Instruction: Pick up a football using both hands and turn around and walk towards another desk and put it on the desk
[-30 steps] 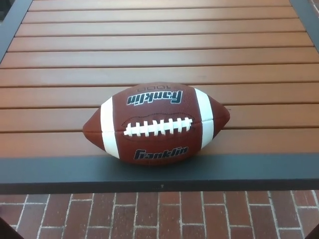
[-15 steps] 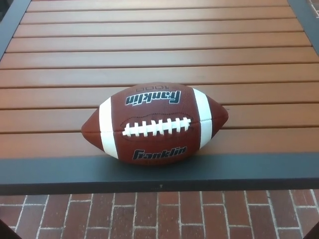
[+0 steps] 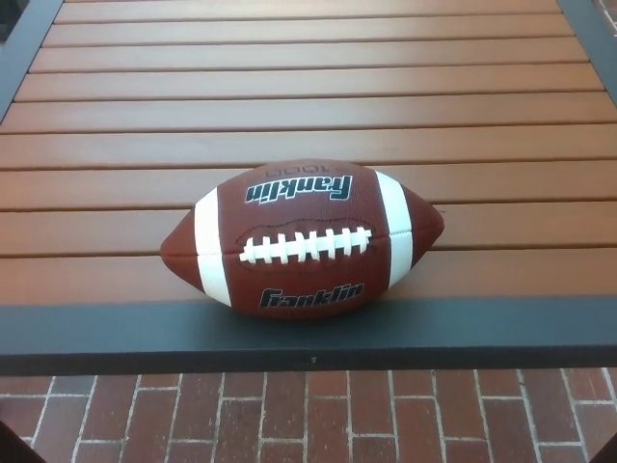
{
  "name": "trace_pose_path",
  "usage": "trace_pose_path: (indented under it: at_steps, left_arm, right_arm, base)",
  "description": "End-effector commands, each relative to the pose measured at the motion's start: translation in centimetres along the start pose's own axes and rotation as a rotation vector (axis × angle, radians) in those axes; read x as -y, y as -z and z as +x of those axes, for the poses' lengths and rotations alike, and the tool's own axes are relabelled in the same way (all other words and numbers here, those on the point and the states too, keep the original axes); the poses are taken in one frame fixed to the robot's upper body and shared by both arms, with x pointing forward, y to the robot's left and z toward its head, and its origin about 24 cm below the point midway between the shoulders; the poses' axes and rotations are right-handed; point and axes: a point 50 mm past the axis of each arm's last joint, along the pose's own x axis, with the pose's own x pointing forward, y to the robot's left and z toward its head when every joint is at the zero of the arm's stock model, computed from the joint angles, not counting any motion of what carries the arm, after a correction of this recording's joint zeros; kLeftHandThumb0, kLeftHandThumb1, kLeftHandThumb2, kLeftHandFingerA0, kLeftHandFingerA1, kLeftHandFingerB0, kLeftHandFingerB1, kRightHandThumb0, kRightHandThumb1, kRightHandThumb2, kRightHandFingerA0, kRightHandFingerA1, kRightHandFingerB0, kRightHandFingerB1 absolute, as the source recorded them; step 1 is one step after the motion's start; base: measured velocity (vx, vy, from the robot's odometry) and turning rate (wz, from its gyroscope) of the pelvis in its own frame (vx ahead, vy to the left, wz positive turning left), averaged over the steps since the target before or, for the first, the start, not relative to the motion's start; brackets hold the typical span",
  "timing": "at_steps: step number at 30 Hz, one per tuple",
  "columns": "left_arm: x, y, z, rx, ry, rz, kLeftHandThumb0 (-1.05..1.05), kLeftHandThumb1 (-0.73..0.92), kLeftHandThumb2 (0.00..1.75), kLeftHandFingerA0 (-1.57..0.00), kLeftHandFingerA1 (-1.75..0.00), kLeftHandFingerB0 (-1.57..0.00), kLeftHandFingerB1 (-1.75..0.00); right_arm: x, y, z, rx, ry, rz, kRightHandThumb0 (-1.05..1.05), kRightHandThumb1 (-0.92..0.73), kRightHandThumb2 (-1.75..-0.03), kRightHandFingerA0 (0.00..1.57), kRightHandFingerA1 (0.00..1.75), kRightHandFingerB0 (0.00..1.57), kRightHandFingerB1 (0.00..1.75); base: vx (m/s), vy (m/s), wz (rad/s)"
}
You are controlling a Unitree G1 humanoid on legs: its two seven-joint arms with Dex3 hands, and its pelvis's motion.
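A brown football (image 3: 303, 239) with white stripes, white laces and black lettering lies on its side on the slatted wooden desk (image 3: 308, 106), close to the desk's near edge. Its long axis runs left to right, laces facing up toward me. Neither of my hands shows in the head view.
The desk has a dark grey frame (image 3: 308, 333) along its near edge and at both sides. Below the near edge lies a red brick floor (image 3: 308, 420). Small dark shapes sit at the bottom corners of the picture.
The whole picture shifts a few pixels left and back right, so the camera has swayed. The football has not moved on the desk.
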Motion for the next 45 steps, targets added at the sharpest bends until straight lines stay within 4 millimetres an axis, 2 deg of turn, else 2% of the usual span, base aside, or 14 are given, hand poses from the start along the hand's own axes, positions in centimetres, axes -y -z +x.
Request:
trace_pose_path:
  at_steps: [1, 4, 6, 14, 15, 18, 21, 22, 25, 26, 31, 38, 39, 45]
  left_arm:
    - [0.9, -10.0, 1.5, 0.201, 0.298, -0.13, 0.07, 0.45, 1.08, -0.95, -0.72, -0.93, -0.64]
    - [0.9, -10.2, 1.4, 0.201, 0.303, -0.131, 0.07, 0.45, 1.08, -0.95, -0.72, -0.93, -0.64]
    - [2.5, -13.6, 1.8, 0.295, 0.343, -0.108, -0.02, 0.26, 1.23, -1.09, -0.66, -1.03, -0.66]
    - [5.3, -17.8, 1.3, 0.38, 0.417, -0.122, 0.0, 0.13, 1.2, -1.16, -0.65, -1.05, -0.67]
    - [5.8, -18.2, 1.1, 0.383, 0.432, -0.115, 0.03, 0.15, 1.17, -1.16, -0.66, -1.04, -0.67]
    - [6.7, -18.9, 0.9, 0.401, 0.49, -0.104, 0.07, 0.25, 1.09, -1.08, -0.71, -0.97, -0.68]
    - [6.7, -19.0, 0.9, 0.395, 0.489, -0.106, 0.07, 0.25, 1.09, -1.08, -0.71, -0.97, -0.68]
    - [9.4, -18.5, 1.0, 0.362, 0.528, -0.075, 0.05, 0.44, 0.92, -1.0, -0.76, -0.86, -0.66]
    - [9.7, -18.6, 0.9, 0.353, 0.53, -0.072, 0.05, 0.44, 0.92, -1.0, -0.76, -0.86, -0.66]
    - [12.2, -16.8, 1.6, 0.289, 0.554, -0.069, -0.07, 0.65, 0.73, -0.8, -0.74, -0.67, -0.62]
    - [15.7, -14.6, 2.3, 0.182, 0.554, -0.078, -0.11, 0.71, 0.68, -0.76, -0.7, -0.63, -0.57]
    - [17.2, -12.5, 2.8, 0.107, 0.521, -0.089, -0.13, 0.75, 0.71, -0.76, -0.73, -0.61, -0.58]
    - [17.2, -12.1, 2.9, 0.099, 0.507, -0.082, -0.15, 0.72, 0.76, -0.77, -0.71, -0.65, -0.59]
    - [17.3, -11.4, 3.2, 0.089, 0.484, -0.071, -0.15, 0.72, 0.76, -0.77, -0.71, -0.65, -0.59]
  right_arm:
    - [-2.6, -8.6, 0.4, 0.178, -0.108, 0.126, -0.49, -0.72, -0.62, 0.74, 0.43, 0.48, 0.38]
    - [-2.7, -8.8, 0.4, 0.175, -0.107, 0.129, -0.49, -0.72, -0.62, 0.74, 0.43, 0.48, 0.38]
    - [-5.6, -10.5, 1.2, 0.247, -0.179, 0.149, -0.56, -0.69, -0.62, 0.73, 0.44, 0.49, 0.37]
    - [-11.1, -12.0, 2.1, 0.286, -0.364, 0.165, -0.58, -0.72, -0.62, 0.59, 0.45, 0.43, 0.4]
    - [-12.0, -12.0, 2.1, 0.28, -0.399, 0.166, -0.6, -0.58, -0.92, 0.53, 0.58, 0.38, 0.53]
    - [-13.4, -12.2, 2.1, 0.267, -0.437, 0.174, -0.6, -0.59, -0.92, 0.52, 0.58, 0.39, 0.53]
    - [-13.5, -12.3, 2.2, 0.264, -0.435, 0.172, -0.6, -0.59, -0.92, 0.52, 0.58, 0.39, 0.53]
    - [-15.4, -11.9, 2.1, 0.22, -0.502, 0.221, -0.55, -0.77, -0.63, 0.57, 0.46, 0.4, 0.39]
    - [-15.6, -12.0, 2.1, 0.212, -0.508, 0.224, -0.55, -0.77, -0.63, 0.57, 0.46, 0.4, 0.39]
    - [-17.6, -11.3, 1.9, 0.167, -0.518, 0.253, -0.57, -0.75, -0.62, 0.56, 0.42, 0.42, 0.37]
    - [-20.4, -10.5, 2.1, 0.114, -0.524, 0.228, -0.6, -0.81, -0.65, 0.55, 0.41, 0.38, 0.36]
    - [-21.9, -9.0, 2.8, 0.048, -0.507, 0.258, -0.6, -0.81, -0.64, 0.52, 0.42, 0.39, 0.35]
    - [-22.1, -9.0, 3.1, 0.044, -0.5, 0.253, -0.62, -0.65, -0.98, 0.44, 0.56, 0.3, 0.5]
    - [-22.4, -8.9, 3.7, 0.039, -0.486, 0.245, -0.62, -0.65, -0.98, 0.44, 0.56, 0.3, 0.5]
  base:
    - [0.0, 0.0, 0.0]
    - [0.0, 0.0, 0.0]
    - [0.0, 0.0, 0.0]
    - [0.0, 0.0, 0.0]
    - [0.0, 0.0, 0.0]
    - [0.0, 0.0, 0.0]
    - [0.0, 0.0, 0.0]
    - [0.0, 0.0, 0.0]
    - [0.0, 0.0, 0.0]
    - [0.0, 0.0, 0.0]
    - [0.0, 0.0, 0.0]
    - [0.0, 0.0, 0.0]
    - [0.0, 0.0, 0.0]
    - [0.0, 0.0, 0.0]
